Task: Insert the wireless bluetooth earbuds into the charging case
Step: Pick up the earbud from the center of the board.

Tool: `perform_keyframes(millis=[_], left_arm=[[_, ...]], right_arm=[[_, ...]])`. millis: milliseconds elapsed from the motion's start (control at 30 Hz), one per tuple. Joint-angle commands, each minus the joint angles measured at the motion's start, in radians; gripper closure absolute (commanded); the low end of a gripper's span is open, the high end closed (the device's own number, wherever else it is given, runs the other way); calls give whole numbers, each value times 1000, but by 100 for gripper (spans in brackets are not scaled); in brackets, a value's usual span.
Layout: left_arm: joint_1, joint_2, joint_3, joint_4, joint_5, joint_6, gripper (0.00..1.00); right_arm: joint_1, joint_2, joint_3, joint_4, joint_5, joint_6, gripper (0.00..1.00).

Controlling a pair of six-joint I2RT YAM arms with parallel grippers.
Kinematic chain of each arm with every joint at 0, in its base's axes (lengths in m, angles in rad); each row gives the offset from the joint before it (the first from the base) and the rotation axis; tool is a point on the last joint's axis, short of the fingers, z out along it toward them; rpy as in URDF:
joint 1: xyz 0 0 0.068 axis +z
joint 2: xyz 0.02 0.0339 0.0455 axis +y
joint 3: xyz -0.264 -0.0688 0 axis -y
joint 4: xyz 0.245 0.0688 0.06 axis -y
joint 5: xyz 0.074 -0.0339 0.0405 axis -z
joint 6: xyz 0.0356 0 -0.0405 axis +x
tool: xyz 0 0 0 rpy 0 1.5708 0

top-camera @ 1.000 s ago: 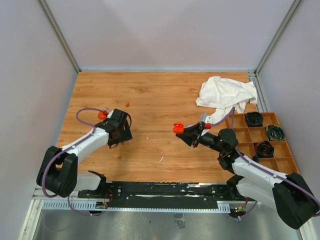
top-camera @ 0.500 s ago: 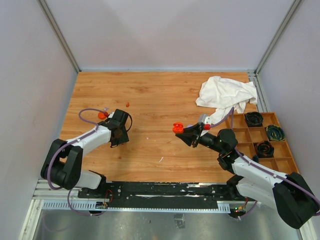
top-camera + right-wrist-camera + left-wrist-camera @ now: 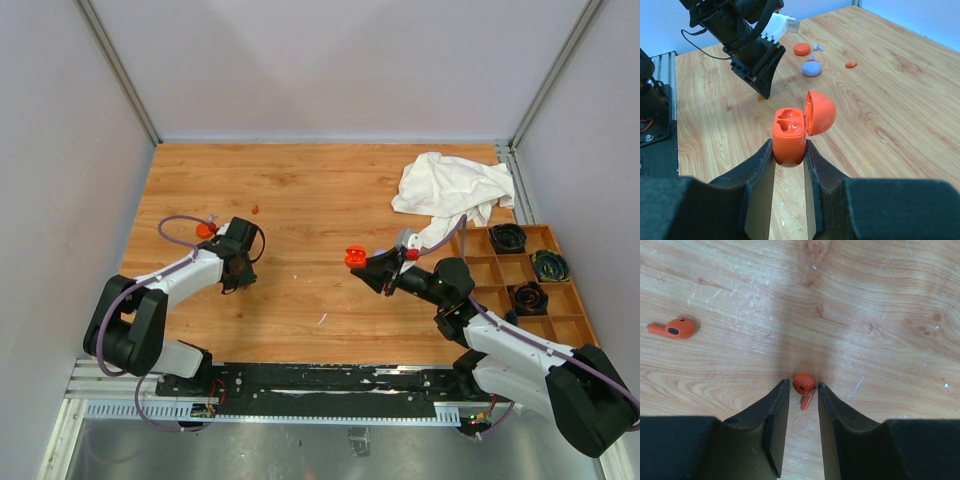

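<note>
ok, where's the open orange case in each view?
Top external: orange case, mid-frame, at the right gripper's tip.
Right wrist: orange case centre, clamped between its fingers, lid open.
Left wrist: not in it.
Shared landmark: the left gripper, fingers either side of an orange earbud, shows in all three.

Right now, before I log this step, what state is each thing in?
charging case: lid open, wells empty.
right gripper: shut on the charging case.
first earbud: lying on the table.
left gripper: straddling the first earbud, grip unclear.
second earbud: loose on the table.
</note>
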Motion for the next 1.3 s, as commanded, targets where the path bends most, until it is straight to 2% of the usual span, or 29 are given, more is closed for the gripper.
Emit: perform_keyframes(millis=[0,333,700,833,1000,1267], left_arm=[[8,39,-4,19,14,-1,67],[7,9,-5,53,74,23,77],[-8,-207,-38,191,214,9,79],[-63,-293,-44,254,223,-8,79],[-141,-388,-87,407,238,-64,79],[-310,-440,-104,610,169,-83,80]], right_arm=[[19,-11,8,6,7,-19,92],[19,-15,10,-5,7,-27,92],[22,4,0,21,12,-31,92],[24,3,-12,44,25,-35,92],[29,5,-37,88,58,-39,92],[36,4,-54,109,91,-46,93]])
